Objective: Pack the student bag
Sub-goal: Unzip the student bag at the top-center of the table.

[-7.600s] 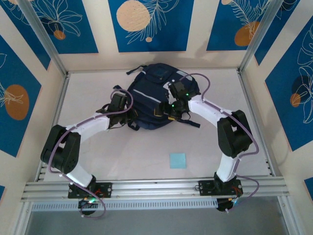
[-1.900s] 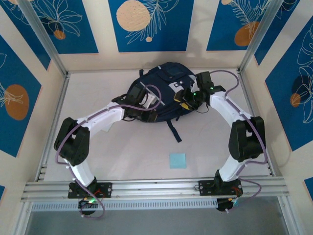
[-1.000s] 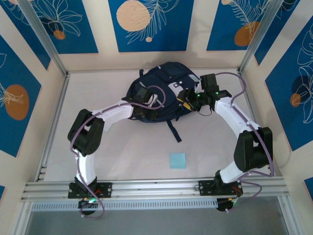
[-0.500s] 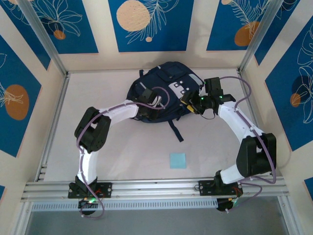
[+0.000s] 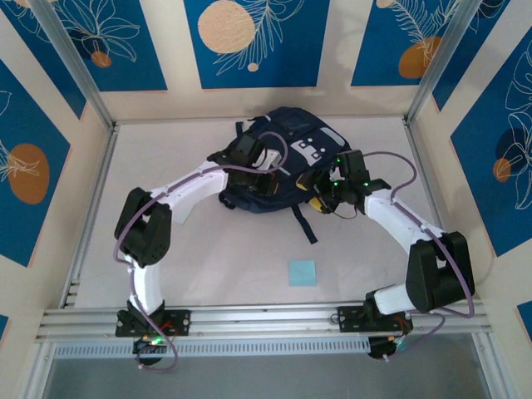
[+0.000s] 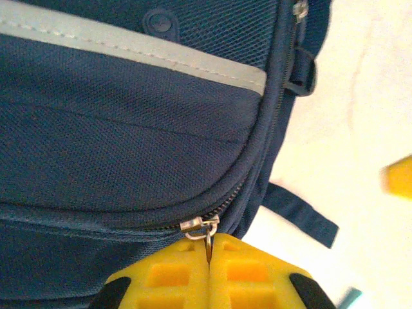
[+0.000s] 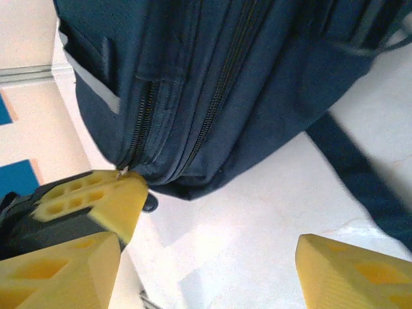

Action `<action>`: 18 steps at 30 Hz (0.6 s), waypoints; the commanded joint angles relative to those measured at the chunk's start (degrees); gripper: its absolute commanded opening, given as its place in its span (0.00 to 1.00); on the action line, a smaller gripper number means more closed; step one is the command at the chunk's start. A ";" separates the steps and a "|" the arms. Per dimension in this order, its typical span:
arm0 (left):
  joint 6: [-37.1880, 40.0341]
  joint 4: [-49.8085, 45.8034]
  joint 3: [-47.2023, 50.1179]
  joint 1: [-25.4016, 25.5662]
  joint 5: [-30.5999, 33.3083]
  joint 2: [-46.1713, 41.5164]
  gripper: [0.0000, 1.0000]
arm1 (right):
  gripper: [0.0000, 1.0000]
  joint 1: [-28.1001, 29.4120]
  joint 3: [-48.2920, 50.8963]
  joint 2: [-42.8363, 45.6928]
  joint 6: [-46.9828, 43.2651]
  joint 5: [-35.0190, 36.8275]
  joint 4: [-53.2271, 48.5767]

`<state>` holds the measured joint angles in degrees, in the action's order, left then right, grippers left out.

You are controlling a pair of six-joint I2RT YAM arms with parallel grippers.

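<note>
The student bag (image 5: pixel 291 137), dark navy with a grey stripe (image 6: pixel 129 45) and white patches, lies at the back middle of the table. My left gripper (image 5: pixel 268 181) is at the bag's near side. In the left wrist view its yellow jaws (image 6: pixel 209 248) are pressed together on the metal zipper pull (image 6: pixel 207 230) of a closed zip. My right gripper (image 5: pixel 314 193) hovers at the bag's near right corner, open, with bare table between its fingertips (image 7: pixel 206 277). The right wrist view also shows the left gripper's yellow finger (image 7: pixel 103 203) at the zip's end.
A black strap (image 5: pixel 304 224) trails from the bag toward the near side. A small light blue square (image 5: pixel 302 272) lies flat on the white table (image 5: pixel 191 258) nearer the front. Aluminium posts and walls bound the table at left, right and back.
My left gripper has stayed shut and its wrist has swung toward the back. My right gripper has opened wider and moved nearer and leftward. The bag has shifted and turned slightly.
</note>
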<state>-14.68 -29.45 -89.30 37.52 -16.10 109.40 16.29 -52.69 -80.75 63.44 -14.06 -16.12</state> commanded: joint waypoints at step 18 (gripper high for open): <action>11.79 -12.21 0.00 0.39 1.85 -4.25 0.00 | 0.00 2.12 -3.57 -11.27 1.80 1.95 9.40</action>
<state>-8.43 -34.59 -88.25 39.07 -16.88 108.18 19.86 -54.13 -92.88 71.99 -13.54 -2.96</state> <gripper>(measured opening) 0.051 0.071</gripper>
